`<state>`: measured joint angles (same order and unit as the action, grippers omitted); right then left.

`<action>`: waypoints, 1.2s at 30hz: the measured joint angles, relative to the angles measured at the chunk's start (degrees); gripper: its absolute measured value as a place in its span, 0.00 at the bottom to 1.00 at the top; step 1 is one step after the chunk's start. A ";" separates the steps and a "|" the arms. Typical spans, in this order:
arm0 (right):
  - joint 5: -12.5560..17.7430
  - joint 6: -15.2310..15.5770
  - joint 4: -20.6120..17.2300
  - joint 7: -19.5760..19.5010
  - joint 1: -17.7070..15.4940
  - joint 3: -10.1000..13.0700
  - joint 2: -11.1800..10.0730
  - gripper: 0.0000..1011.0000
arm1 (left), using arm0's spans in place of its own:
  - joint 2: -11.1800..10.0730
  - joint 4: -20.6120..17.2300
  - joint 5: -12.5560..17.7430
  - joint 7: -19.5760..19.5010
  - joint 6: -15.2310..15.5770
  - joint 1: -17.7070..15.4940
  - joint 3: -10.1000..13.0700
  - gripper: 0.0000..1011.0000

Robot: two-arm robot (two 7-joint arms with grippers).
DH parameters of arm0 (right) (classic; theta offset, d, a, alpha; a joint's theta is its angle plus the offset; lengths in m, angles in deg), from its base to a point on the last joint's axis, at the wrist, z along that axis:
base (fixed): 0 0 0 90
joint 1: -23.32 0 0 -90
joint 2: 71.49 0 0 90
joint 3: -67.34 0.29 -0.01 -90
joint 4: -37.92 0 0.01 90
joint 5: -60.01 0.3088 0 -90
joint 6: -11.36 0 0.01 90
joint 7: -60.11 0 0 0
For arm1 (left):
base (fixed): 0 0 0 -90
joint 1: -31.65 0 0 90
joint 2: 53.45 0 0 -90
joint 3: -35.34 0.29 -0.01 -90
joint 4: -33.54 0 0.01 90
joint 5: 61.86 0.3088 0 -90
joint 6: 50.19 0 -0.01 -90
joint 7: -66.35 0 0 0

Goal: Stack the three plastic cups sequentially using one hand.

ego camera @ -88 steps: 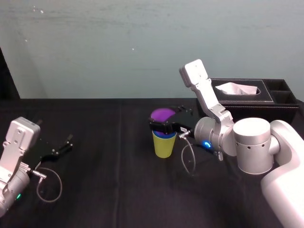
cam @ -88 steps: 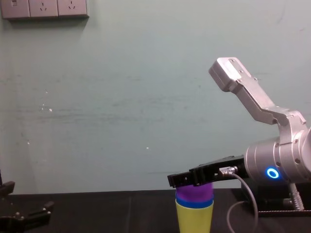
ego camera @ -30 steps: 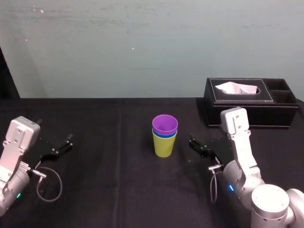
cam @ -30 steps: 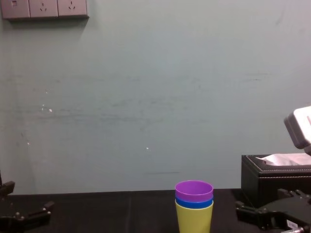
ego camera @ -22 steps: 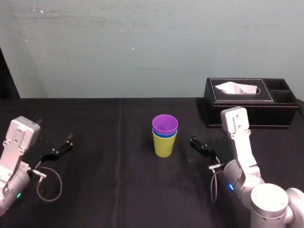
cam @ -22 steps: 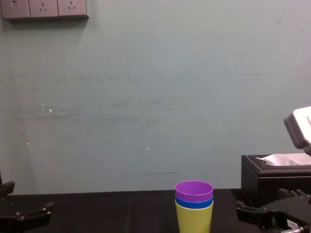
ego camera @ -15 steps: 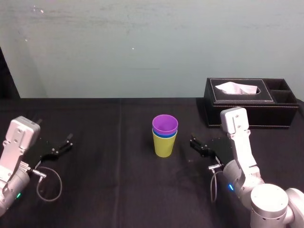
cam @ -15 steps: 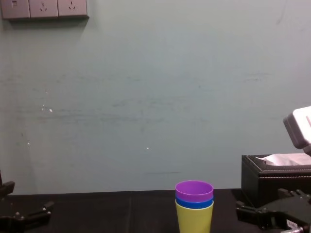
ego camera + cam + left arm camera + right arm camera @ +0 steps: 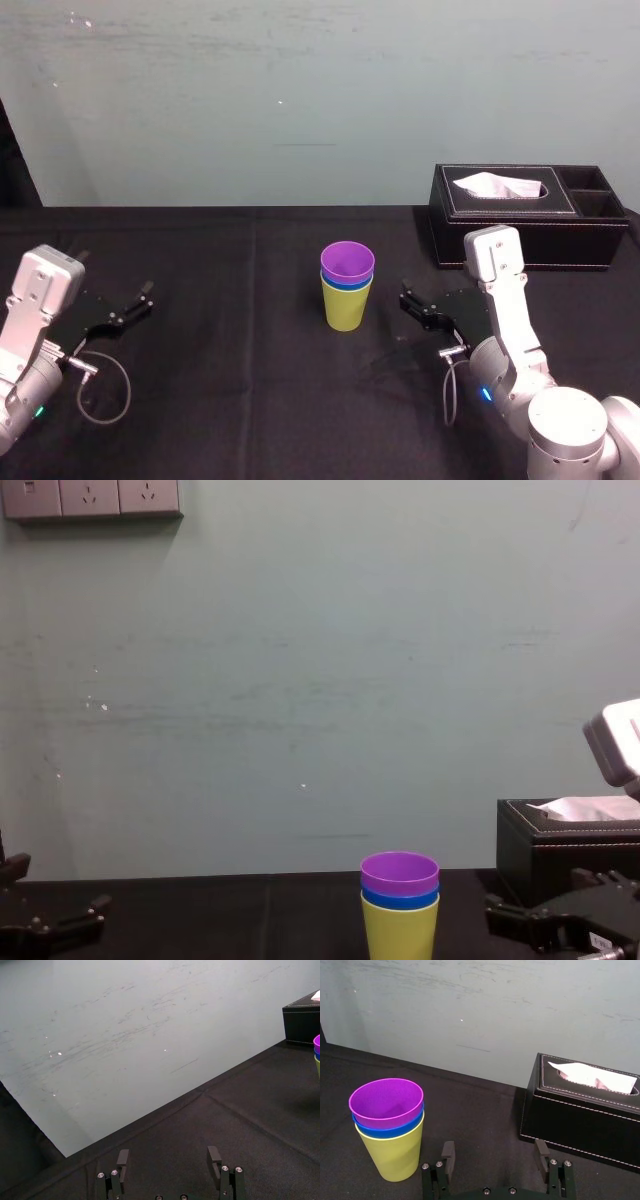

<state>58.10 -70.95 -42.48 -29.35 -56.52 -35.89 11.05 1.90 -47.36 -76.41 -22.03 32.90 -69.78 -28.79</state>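
Left of the right hand, apart, stand the three stacked cups.

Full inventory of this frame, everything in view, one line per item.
purple cup: 1, purple, top of the stack at table centre, nested in the blue one
blue cup: 1, blue, middle of the stack
yellow-green cup: 1, yellow-green, bottom of the stack, upright on the table
tissue box: 1, black, far right of the table
tissue: 1, white, poking out of the box top
table: 1, black cloth
wall sockets: 3, white, wall upper left
left gripper: 1, black, open, low at table left
right gripper: 1, black, open, right of the stack
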 joint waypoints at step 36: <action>0.05 -0.02 -0.04 0.10 0.00 -0.02 -0.05 0.99 | 0.00 0.00 0.00 0.00 0.00 0.00 0.00 0.99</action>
<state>58.15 -70.98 -42.52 -29.25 -56.52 -35.92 11.00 1.90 -47.36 -76.41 -22.03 32.90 -69.79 -28.79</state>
